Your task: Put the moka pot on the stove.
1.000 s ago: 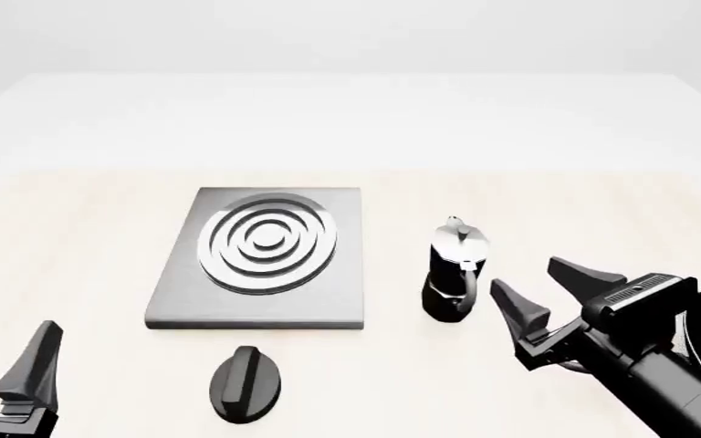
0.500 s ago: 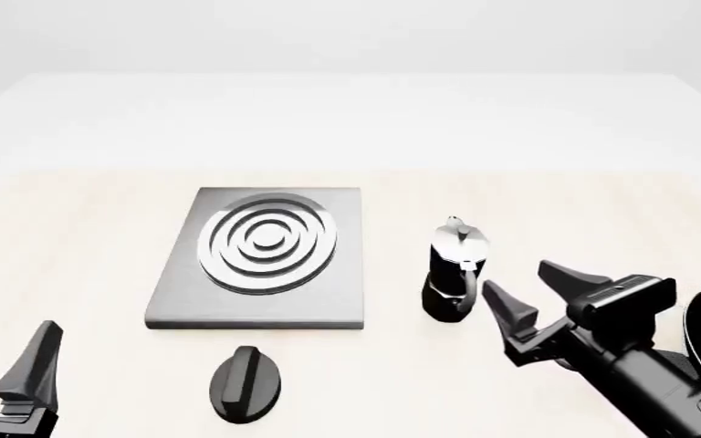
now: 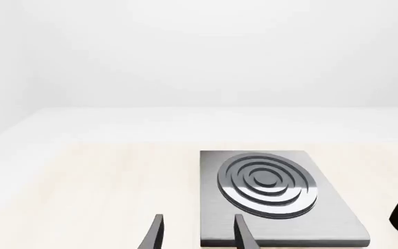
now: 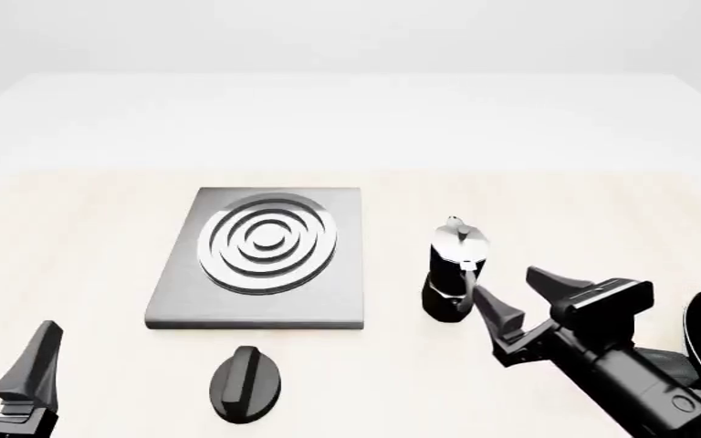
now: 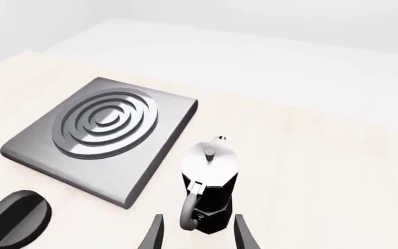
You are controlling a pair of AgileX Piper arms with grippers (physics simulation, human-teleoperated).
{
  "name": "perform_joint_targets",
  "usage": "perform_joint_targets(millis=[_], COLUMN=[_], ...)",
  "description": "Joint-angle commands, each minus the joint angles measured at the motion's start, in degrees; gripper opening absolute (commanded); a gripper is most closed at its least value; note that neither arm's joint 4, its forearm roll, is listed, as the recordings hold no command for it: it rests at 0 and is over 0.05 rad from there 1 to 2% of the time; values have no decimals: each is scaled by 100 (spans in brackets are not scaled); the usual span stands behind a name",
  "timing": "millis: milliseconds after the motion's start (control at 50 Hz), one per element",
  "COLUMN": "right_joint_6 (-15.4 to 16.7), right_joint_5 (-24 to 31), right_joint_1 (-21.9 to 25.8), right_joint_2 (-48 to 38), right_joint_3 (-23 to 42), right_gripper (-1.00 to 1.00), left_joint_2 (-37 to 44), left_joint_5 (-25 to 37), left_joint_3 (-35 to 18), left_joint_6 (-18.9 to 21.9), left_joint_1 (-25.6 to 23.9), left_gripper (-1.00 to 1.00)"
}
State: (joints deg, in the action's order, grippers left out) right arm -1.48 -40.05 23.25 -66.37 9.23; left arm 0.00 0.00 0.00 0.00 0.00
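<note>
While small black faceted moka pot (image 4: 455, 274) stands upright, right gripper (image 4: 528, 299) sits just beside its handle, jaws spread, empty

The flat square grey metal stove plate (image 4: 259, 260) looks brushed and matt, its concentric ring burner darker, with blackish rings. The small faceted moka pot (image 4: 453, 274) has a glossy black body under a polished, mirror-like silver lid. The pale tabletop (image 4: 107, 237) reads as smooth, matt light wood.
</note>
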Motion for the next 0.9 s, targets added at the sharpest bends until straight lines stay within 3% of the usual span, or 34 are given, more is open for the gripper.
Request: perform_joint_targets(millis=[20,900], right_joint_6=[-44,-203], right_joint_5=[-245,-1038], right_joint_1=[-4,41], right_joint_2=[-291,-1231], right_joint_3=[-19,-28], right_gripper=[100,100], left_joint_2=[0,0], left_joint_5=[0,0], left_joint_3=[0,0], left_joint_6=[0,0], left_joint_1=[0,0], left_gripper=[100,100])
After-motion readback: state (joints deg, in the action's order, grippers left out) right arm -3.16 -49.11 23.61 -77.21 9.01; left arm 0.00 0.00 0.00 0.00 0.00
